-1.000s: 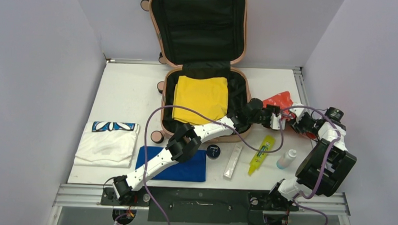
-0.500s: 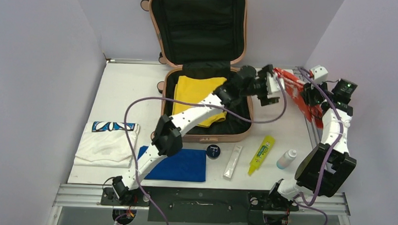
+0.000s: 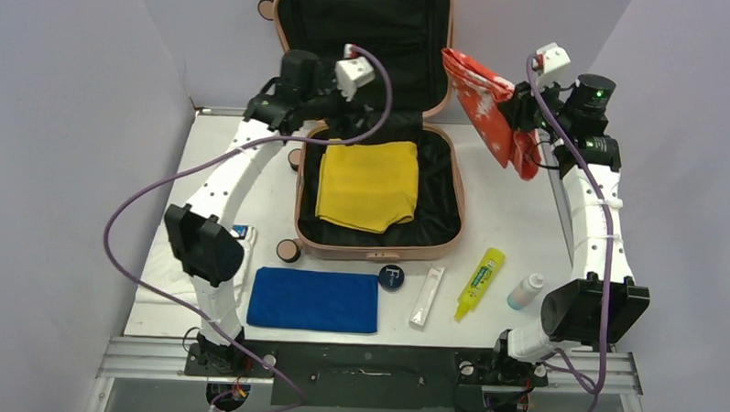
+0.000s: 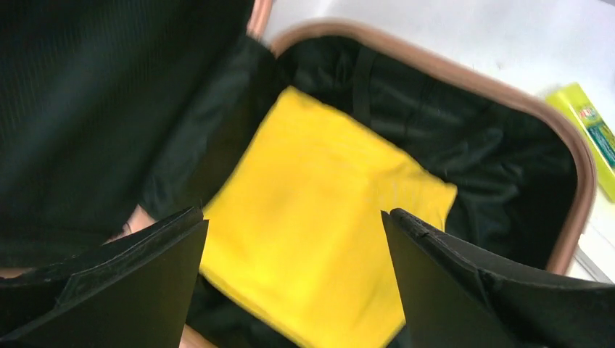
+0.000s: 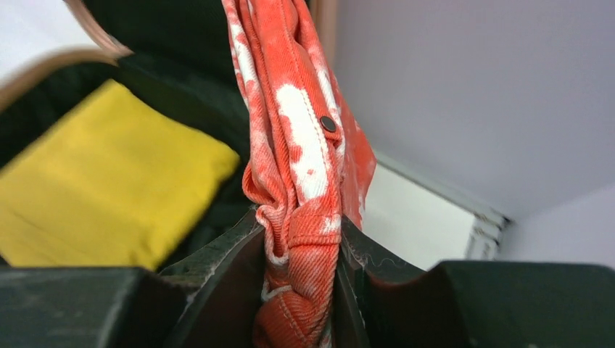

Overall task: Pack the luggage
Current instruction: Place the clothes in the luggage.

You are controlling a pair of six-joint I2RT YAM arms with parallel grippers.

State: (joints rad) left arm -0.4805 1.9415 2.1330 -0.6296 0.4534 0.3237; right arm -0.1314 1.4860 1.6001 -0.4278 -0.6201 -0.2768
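The peach-pink luggage [image 3: 445, 229] lies open at the back of the table, its lid standing upright. A folded yellow cloth [image 3: 369, 181] lies in its black-lined base, and it also shows in the left wrist view [image 4: 319, 225]. My left gripper [image 3: 333, 102] is open and empty, high over the luggage's back left corner. My right gripper [image 3: 522, 120] is shut on a red-and-white garment [image 3: 484, 100] and holds it in the air to the right of the lid. In the right wrist view the garment [image 5: 301, 145] is pinched between the jaws.
On the table in front of the luggage lie a blue folded cloth [image 3: 314, 299], a round black tin [image 3: 392, 277], a white tube [image 3: 427, 297], a yellow tube [image 3: 480, 282] and a small white bottle [image 3: 525, 290]. A white folded shirt [image 3: 162, 270] sits at the left behind my arm.
My right gripper lifted the red garment higher up beside the lid. My left arm let go of it and swung left and back over the luggage.
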